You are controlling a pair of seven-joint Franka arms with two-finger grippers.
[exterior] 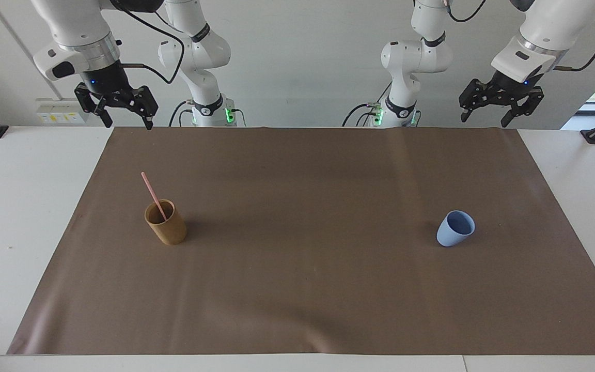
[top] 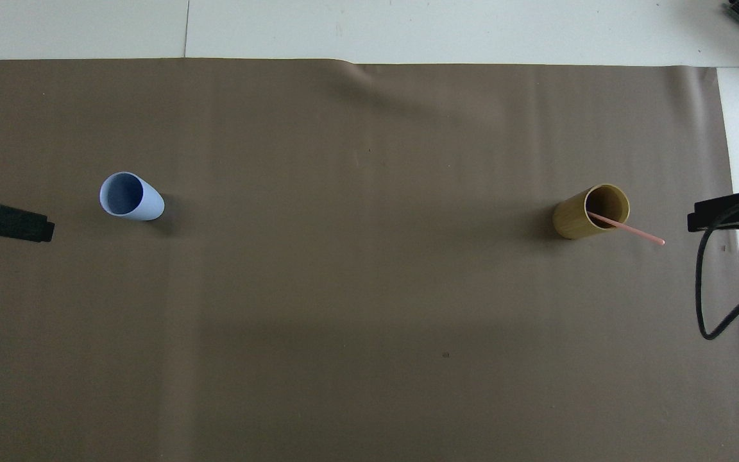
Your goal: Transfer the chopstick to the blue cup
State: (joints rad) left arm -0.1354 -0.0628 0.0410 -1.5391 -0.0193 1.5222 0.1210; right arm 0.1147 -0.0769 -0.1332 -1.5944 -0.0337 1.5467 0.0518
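A matte brown mat [exterior: 308, 279] with faint creases covers most of the smooth white bench [exterior: 13, 206]. Toward the right arm's end of it stands an ochre-brown cylindrical cup [exterior: 166, 222], straight-walled and dull in finish, upright on the mat. In this cup rests the chopstick [exterior: 153, 195], a thin, straight, pale-pink stick: its lower end is inside the cup, and its upper part leans over the rim, slanting out toward the right arm's end of the bench.

Well apart from it, toward the left arm's end of the mat, stands the blue cup [exterior: 455, 228]. It is light blue, matte and handleless, tapering to a rounded base, and it is smaller than the ochre one. Its round mouth is open and nothing shows inside it.

The right hand [exterior: 124, 116] is black, with jointed links; it hangs in the air above the right arm's end of the mat, fingers spread and grasping nothing. The left hand [exterior: 483, 114], of the same build, hangs over the mat at its own end, likewise released and empty. Black cables trail from both white arms.
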